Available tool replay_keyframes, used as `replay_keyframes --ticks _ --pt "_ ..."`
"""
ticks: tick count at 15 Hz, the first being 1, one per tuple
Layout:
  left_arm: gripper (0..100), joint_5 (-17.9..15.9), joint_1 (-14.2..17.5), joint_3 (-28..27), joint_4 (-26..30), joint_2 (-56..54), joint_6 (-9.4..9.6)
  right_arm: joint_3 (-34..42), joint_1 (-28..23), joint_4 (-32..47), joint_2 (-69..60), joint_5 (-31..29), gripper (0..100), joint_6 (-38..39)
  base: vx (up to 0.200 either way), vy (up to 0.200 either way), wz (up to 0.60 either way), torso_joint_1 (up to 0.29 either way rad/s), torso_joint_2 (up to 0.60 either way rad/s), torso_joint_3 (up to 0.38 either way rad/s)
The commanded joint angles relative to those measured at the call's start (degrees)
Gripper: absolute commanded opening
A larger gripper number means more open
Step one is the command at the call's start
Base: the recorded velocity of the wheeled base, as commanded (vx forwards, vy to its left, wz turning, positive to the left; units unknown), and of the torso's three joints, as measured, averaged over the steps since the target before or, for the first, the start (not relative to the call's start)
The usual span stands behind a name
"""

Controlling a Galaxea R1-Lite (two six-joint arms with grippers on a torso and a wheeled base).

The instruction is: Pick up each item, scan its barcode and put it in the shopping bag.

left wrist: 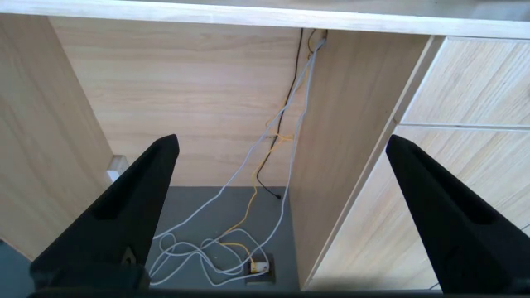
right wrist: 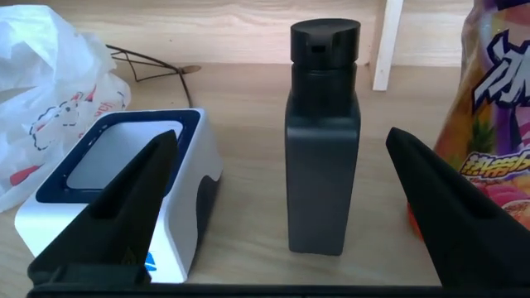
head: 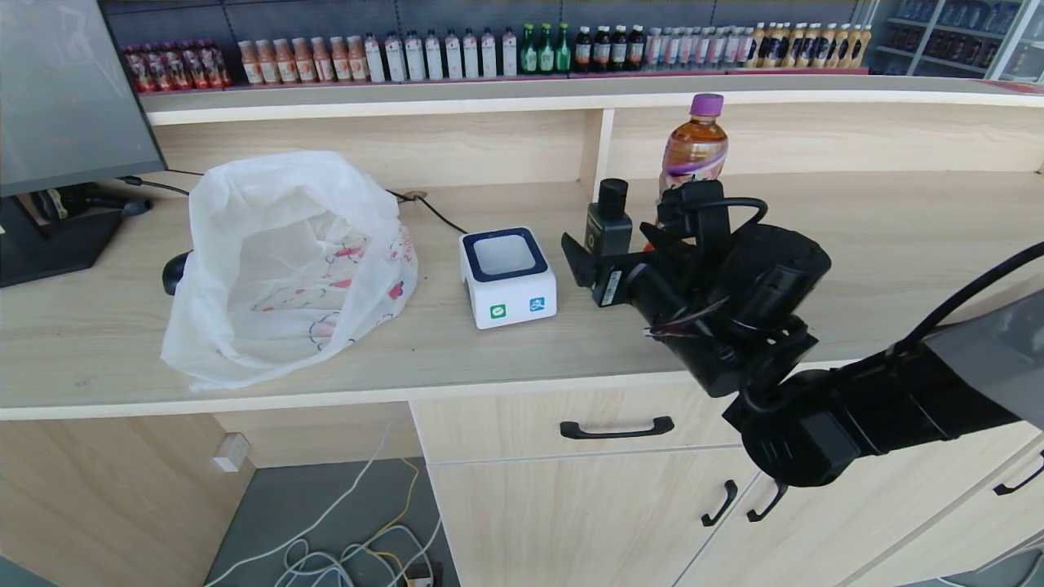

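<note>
Right gripper (right wrist: 281,136) faces black bottle (right wrist: 321,157) between scanner (right wrist: 141,170) and drink bottle (right wrist: 490,124).

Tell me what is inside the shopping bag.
The shopping bag lies slumped with its mouth open. Inside I see white plastic and its red print, no item. Crumpled folds cover the bottom corners, so something small there cannot be ruled out.

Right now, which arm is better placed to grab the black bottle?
Right. The right gripper is open over the counter, with the bottle centred in front of it, beside the scanner. The left gripper is open too, but hangs below the counter edge, facing loose cables.
</note>
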Motion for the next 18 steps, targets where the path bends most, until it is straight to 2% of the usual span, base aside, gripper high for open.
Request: replay_keyframes --ticks 1,8,18 --pt "100 0.0 0.0 0.0 0.0 0.0 0.00 0.0 0.0 -0.1 0.0 -0.6 100 0.1 0.000 0.000 0.00 0.000 0.00 0.000" --pt "100 0.0 0.0 0.0 0.0 0.0 0.00 -5.5 0.0 -0.1 3.7 -3.6 100 1.7 0.000 0.000 0.00 0.000 0.00 0.000" --pt "100 0.0 0.0 0.0 0.0 0.0 0.00 -6.6 -0.6 -0.1 5.6 -3.5 100 1.3 0.000 0.000 0.00 0.000 0.00 0.000"
